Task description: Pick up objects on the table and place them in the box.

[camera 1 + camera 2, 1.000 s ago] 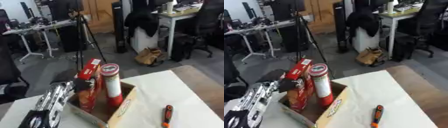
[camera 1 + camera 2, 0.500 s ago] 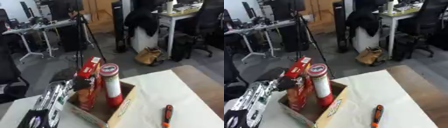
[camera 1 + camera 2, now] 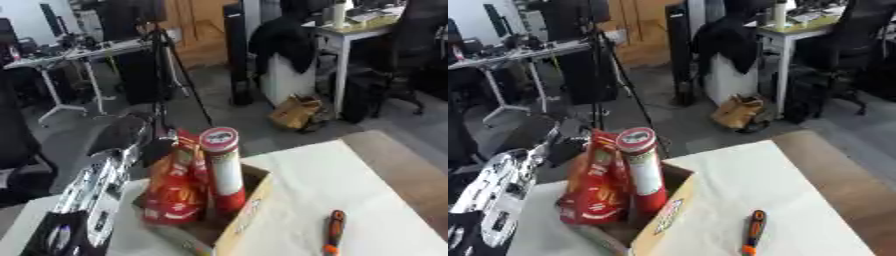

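Cardboard box (image 3: 241,215) sits on the white-covered desk (image 3: 350,185), toward its near left part, open at the top. Two things stand in it already — a tall red tube with a pale round lid (image 3: 224,172), upright, and a red snack bag (image 3: 175,192) pressed against the tube's left side, leaning a little.

Left hand (image 3: 131,132) comes in along a silver and black arm (image 3: 87,190) from the lower left and hangs just behind the top of the bag; it shows only as a dark blur, so I cannot tell how its fingers are set, nor whether it touches the bag.

Out on the cloth, well to the right of the box, lies a small tool with an orange and black handle (image 3: 333,232) — lying flat, its length running roughly toward the near edge, apart from everything else. Bare brown desk shows past the cloth's right edge.

The right hand shows in neither view.
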Controlling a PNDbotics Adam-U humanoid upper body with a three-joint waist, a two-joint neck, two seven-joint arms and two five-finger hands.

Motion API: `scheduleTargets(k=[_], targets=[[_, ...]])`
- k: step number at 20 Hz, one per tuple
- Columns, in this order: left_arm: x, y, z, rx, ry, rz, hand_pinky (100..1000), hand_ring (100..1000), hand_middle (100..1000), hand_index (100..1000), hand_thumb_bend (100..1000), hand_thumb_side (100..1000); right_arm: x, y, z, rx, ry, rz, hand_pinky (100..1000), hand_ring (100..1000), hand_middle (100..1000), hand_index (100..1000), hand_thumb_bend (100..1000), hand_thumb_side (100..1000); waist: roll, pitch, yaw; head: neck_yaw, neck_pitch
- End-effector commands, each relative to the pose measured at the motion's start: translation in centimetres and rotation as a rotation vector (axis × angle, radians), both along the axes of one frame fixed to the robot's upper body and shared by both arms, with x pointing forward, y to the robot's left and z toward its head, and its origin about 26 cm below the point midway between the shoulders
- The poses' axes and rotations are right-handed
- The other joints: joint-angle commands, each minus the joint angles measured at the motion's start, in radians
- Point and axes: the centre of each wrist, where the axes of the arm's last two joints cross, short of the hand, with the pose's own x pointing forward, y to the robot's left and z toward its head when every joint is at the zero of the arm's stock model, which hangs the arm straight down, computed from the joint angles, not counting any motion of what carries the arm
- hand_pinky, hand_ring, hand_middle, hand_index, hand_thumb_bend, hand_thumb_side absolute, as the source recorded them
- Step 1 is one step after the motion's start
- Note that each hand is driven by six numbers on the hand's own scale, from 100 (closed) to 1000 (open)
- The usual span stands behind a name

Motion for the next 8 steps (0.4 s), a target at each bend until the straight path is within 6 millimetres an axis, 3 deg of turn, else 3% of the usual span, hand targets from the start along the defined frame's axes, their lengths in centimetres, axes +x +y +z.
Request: scheduleTargets(k=[1,8], targets=[[-0.25,1.01,1.68,0.011,-0.019,0.004,684,935,937,1000,100,1000,-0.27,0.10,0.83,-0.011,-0.030,0.010,891,910,885,807,100,1000,-0.015,-0.019,0.000,-0.001,-0.011],[-0.41,0.95,1.86,-0.003,-0.058,-0.014,652,909,887,1000,100,1000,-0.26,0.19,0.85,-0.014,-0.028,0.015,891,909,884,806,100,1000,-0.015,-0.016,0.001,-0.005,-0.008]])
